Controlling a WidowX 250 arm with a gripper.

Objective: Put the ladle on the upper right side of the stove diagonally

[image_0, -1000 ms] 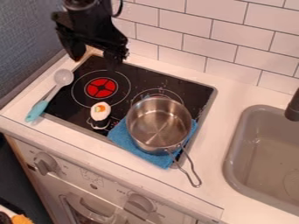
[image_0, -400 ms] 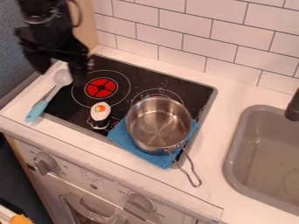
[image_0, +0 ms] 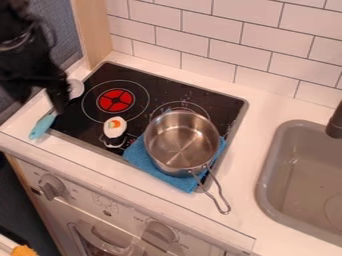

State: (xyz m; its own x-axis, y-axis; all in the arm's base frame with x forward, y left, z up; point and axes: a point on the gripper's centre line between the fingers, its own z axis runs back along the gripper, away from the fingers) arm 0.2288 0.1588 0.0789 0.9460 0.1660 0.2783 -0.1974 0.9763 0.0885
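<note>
1. Teal-handled ladle (image_0: 43, 124) lies along the left edge of the stove (image_0: 220, 104), grip end near, pale bowl (image_0: 77, 89) far; its middle is partly hidden.
2. Gripper (image_0: 40, 100) at far left, over/beside ladle; fingers look spread, nothing pinched.
3. Handling, est.: light, stiff plastic, prob. a bit slippery, not fragile. Best hold approx. mid-handle, fingers across the shaft; at the tip it'd likely swivel.
4. Next, prob.: line up w/ shaft, close, lift, then carry to far right & set diag.
5. Watch pot (image_0: 182, 142) on blue cloth (image_0: 143, 159), near right: low carry may clip its rim.
</note>
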